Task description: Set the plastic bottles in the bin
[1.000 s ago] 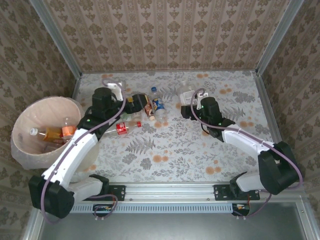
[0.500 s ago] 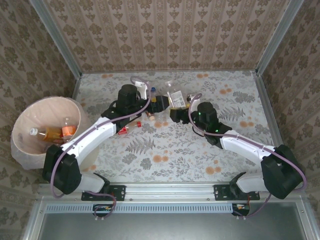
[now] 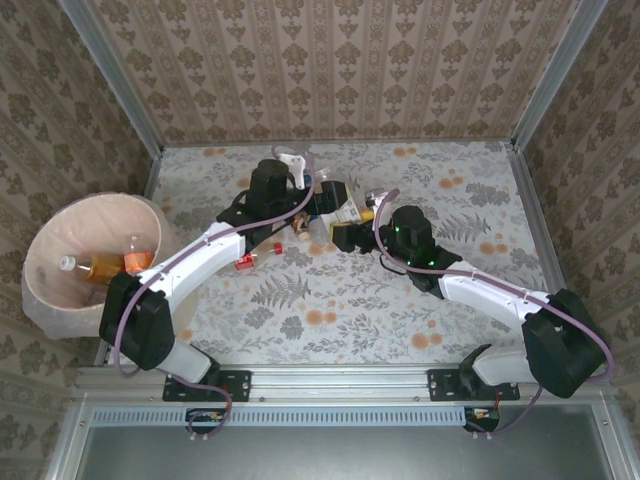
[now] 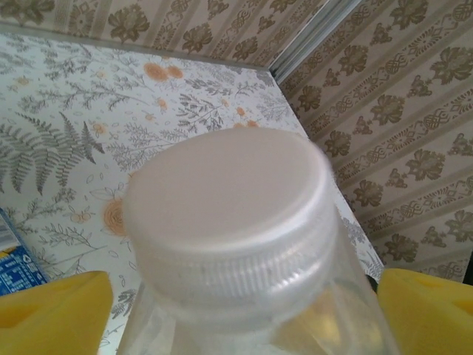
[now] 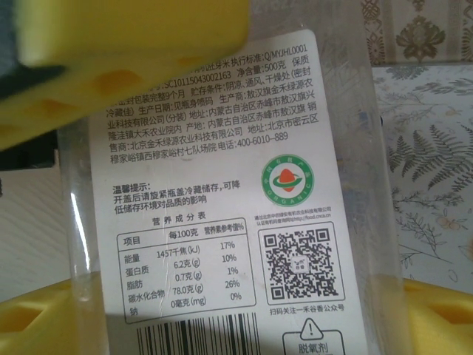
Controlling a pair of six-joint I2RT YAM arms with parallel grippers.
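Note:
A clear plastic bottle (image 3: 348,206) with a white cap (image 4: 225,192) and a white printed label (image 5: 214,222) hangs above the middle back of the table. My right gripper (image 3: 347,222) is shut on its body, yellow pads (image 5: 33,325) on either side of the label. My left gripper (image 3: 332,194) is open and straddles the cap end, one pad (image 4: 52,314) standing just off the bottle's side. The pink-beige bin (image 3: 95,199) stands at the left edge with orange-labelled bottles (image 3: 128,262) inside. Other bottles (image 3: 252,260) lie on the table under the left arm.
The two grippers stand almost touching over the table's middle back. A blue-labelled bottle (image 4: 15,270) lies below the left gripper. Metal frame posts (image 3: 530,95) and patterned walls close the table's back and sides.
The left arm has swung right from near the bin to the middle. The right gripper has carried the bottle left to meet it, and the cap now sits between the left fingers.

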